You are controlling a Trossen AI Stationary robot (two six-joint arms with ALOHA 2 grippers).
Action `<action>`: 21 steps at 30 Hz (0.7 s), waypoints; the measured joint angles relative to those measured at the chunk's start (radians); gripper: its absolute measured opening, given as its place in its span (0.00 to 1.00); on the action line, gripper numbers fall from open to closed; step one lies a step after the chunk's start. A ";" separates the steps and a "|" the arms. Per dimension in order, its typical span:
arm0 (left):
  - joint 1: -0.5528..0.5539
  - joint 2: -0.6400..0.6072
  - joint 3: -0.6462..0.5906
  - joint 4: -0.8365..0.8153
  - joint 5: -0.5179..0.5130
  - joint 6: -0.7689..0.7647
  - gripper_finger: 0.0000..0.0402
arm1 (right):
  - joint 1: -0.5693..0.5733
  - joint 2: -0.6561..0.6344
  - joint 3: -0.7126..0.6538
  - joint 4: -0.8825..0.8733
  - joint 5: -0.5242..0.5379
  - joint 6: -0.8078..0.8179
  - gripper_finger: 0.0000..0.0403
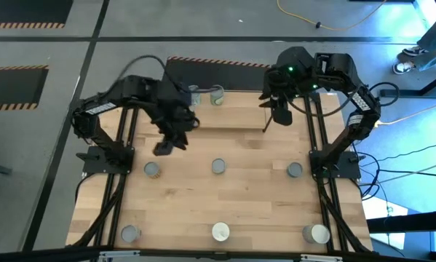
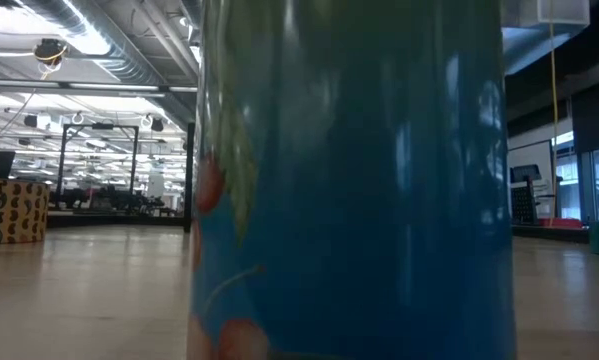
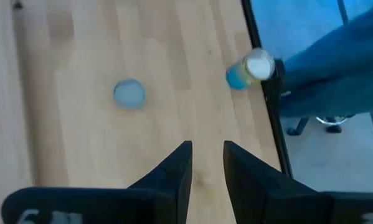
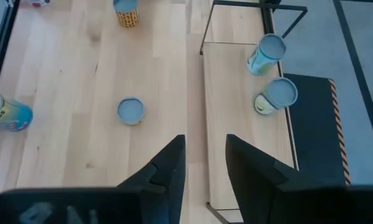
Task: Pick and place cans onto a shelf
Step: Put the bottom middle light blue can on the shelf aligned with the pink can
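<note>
High view: both my left claw (image 1: 175,138) and right claw (image 1: 276,113) hang released above the tabletop (image 1: 247,196), two cans (image 1: 216,95) on the shelf (image 4: 248,124), six waiting—a careless sweep could topple those shelved.

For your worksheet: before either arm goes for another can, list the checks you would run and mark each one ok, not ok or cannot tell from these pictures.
1. Left gripper empty, fingers apart: ok.
2. Right gripper empty, fingers apart: ok.
3. Cans already on the shelf standing upright: ok; two cans stand near one end of the board.
4. Cans left to fetch: ok; six stand on the tabletop in two rows of three.
5. Free room on the shelf board: ok; most of it shows bare in the right wrist view.
6. Low view usable for guidance: not ok; a blue can fills it.
</note>
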State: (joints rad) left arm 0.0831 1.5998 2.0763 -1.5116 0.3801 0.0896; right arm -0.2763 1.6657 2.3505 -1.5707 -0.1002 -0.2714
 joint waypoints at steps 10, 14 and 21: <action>-0.136 0.187 -0.002 0.040 -0.056 -0.113 0.21 | 0.002 -0.004 0.000 0.000 0.194 0.000 0.29; -0.188 0.259 -0.001 0.099 -0.036 -0.142 0.21 | -0.015 -0.022 0.001 0.000 0.239 0.010 0.29; -0.241 0.372 -0.002 0.159 -0.013 -0.270 0.21 | -0.050 -0.083 0.005 0.015 0.374 0.056 0.29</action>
State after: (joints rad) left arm -0.1577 1.9722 2.0747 -1.3526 0.3674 -0.1804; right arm -0.3263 1.5831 2.3554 -1.5559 0.2735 -0.2153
